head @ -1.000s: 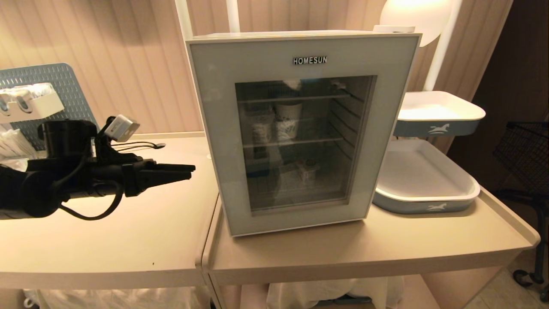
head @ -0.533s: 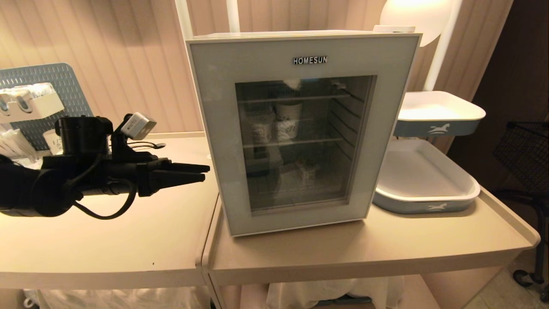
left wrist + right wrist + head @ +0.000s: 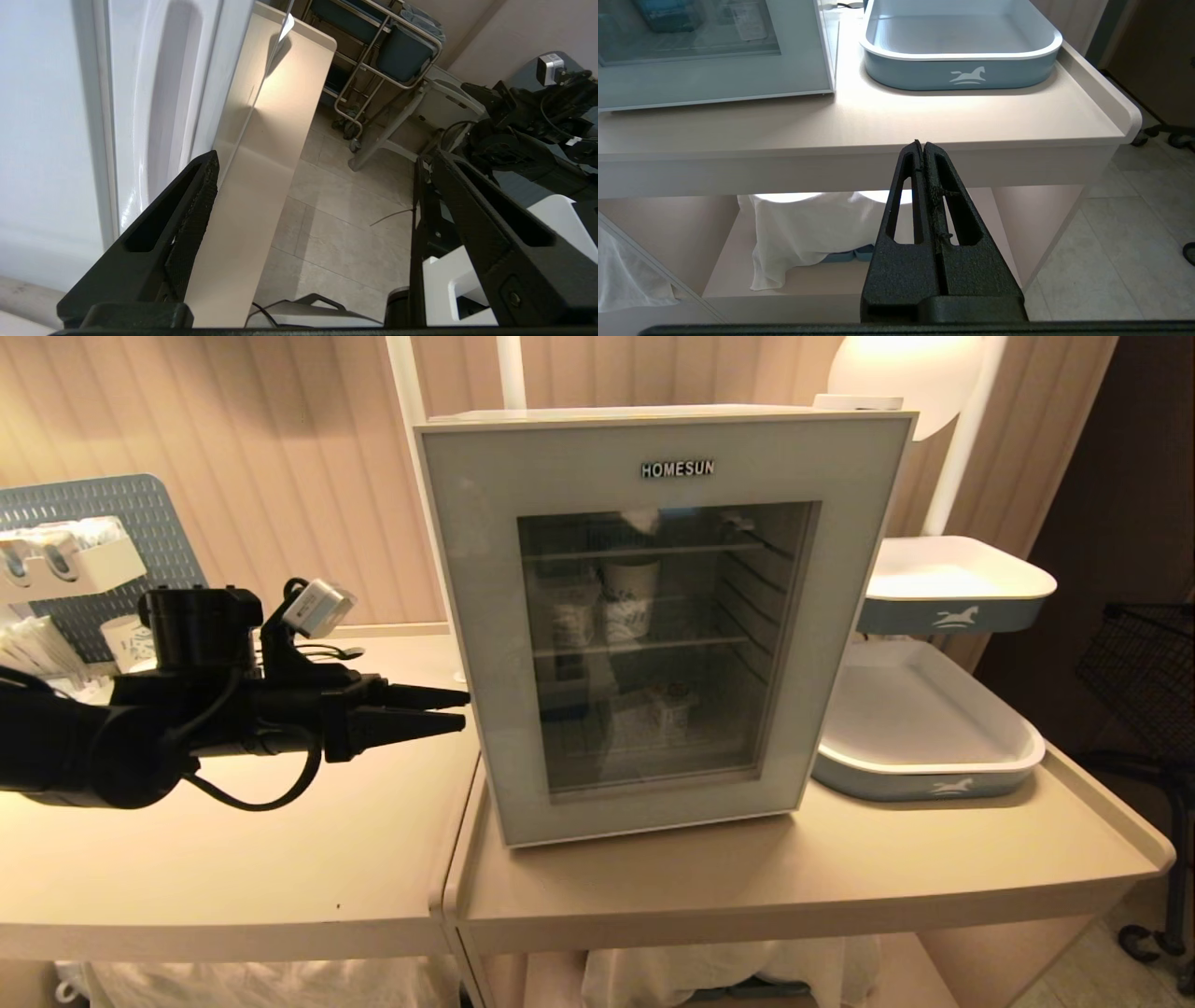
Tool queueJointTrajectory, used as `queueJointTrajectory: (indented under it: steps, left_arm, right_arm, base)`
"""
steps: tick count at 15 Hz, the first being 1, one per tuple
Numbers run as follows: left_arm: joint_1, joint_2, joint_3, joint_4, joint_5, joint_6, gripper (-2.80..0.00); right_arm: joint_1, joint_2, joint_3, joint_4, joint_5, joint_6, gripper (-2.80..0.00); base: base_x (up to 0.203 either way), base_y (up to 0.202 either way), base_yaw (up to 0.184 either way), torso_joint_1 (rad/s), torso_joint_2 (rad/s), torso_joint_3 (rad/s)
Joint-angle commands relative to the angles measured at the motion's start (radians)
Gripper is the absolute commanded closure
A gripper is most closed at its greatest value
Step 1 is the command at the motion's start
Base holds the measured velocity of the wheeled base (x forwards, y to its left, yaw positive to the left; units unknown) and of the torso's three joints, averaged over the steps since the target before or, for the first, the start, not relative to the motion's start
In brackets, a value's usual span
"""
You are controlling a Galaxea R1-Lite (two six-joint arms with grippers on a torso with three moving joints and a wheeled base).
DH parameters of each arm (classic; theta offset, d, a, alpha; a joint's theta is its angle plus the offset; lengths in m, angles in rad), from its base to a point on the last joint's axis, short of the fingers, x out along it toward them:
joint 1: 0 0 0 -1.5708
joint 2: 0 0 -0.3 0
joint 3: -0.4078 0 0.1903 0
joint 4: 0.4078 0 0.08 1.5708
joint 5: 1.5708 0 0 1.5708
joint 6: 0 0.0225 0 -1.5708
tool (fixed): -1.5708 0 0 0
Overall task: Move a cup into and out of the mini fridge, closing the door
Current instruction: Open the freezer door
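Note:
The white mini fridge [image 3: 653,415] stands on the table with its grey-blue glass door [image 3: 467,569] flat against its front. Through the glass I see a white patterned cup [image 3: 627,586] on a wire shelf. My left gripper [image 3: 464,707] reaches level from the left. Its tips are at the door's left edge, about halfway up. In the left wrist view this gripper [image 3: 324,156] is open and empty, with one finger [image 3: 187,219] beside the long recess [image 3: 163,93] in the fridge's white side. My right gripper [image 3: 921,143] is shut and empty, parked below the table's front edge.
A blue-and-white tray [image 3: 924,733] lies right of the fridge, with a second tray [image 3: 952,581] raised above it. A blue pegboard with a white rack [image 3: 84,537] stands at the far left. A seam [image 3: 456,859] splits the two tabletops. A wire basket [image 3: 1148,653] is at the right.
My left gripper has travelled right, from just short of the fridge to the door's left edge, and its fingers have spread a little. The door's left edge has shifted slightly to the right.

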State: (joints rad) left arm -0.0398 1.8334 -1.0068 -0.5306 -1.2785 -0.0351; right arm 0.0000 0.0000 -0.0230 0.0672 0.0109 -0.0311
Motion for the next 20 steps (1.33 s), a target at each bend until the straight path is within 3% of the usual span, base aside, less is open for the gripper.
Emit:
queueJointTrajectory:
  steps: [1,8,20]
  left_arm:
    - [0.003,0.003,-0.009,-0.011,0.003,-0.003,-2.8]
    - [-0.019,0.043,-0.032,-0.015,0.054,0.005,-2.8]
    - [-0.067,-0.038,0.058,-0.003,-0.005,-0.002,-2.8]
  right_arm:
    - [0.0,0.001,0.0,0.0,0.0,-0.001,0.0]
    - [0.0,0.002,0.0,0.0,0.0,-0.001,0.0]
    - [0.0,0.002,0.0,0.0,0.0,-0.001,0.0]
  base:
    - [0.0,0.0,0.0,0.0,0.0,0.0]
    - [0.0,0.0,0.0,0.0,0.0,0.0]
    - [0.0,0.0,0.0,0.0,0.0,0.0]
